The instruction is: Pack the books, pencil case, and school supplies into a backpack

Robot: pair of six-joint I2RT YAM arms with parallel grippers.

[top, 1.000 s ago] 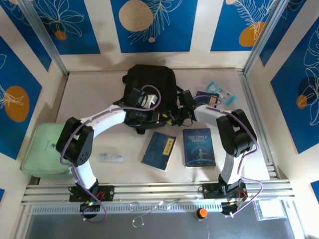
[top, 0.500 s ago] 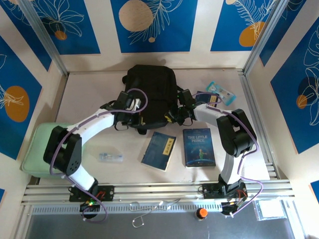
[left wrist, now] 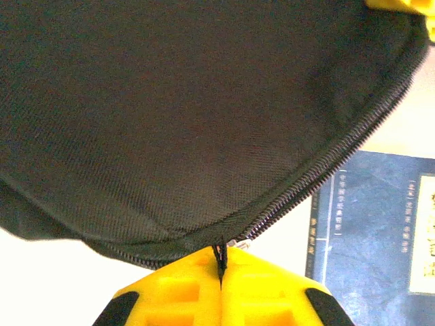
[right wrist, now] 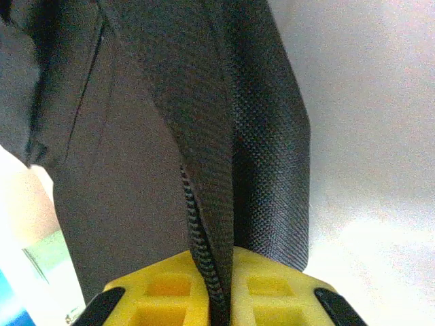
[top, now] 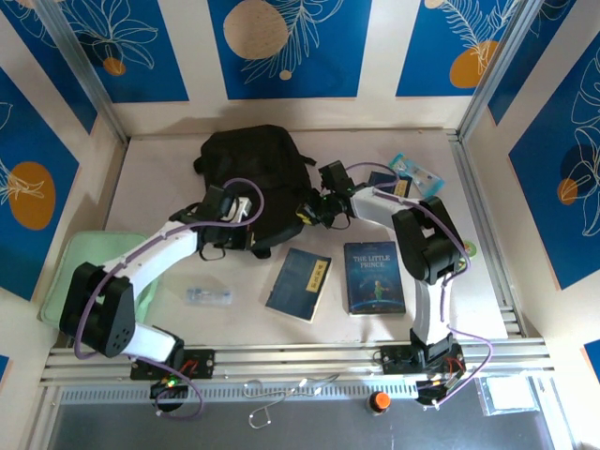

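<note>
The black backpack lies at the back middle of the table. My left gripper is shut on a zip pull at the bag's near edge, with black fabric above it. My right gripper is shut on the bag's right edge, pinching a zip strip and fabric. A navy book with a yellow label lies in front of the bag and shows beside the zip. "The Little Prince" lies to its right. A third navy book is partly under the right arm.
A mint green zip case sits at the left edge under the left arm. A small clear item lies near the front left. A packaged item is at the back right. Metal rails run along the front edge.
The backpack has shifted left and slightly forward. The left arm swung left with the zip, and the right gripper followed left, still holding the bag's edge.
</note>
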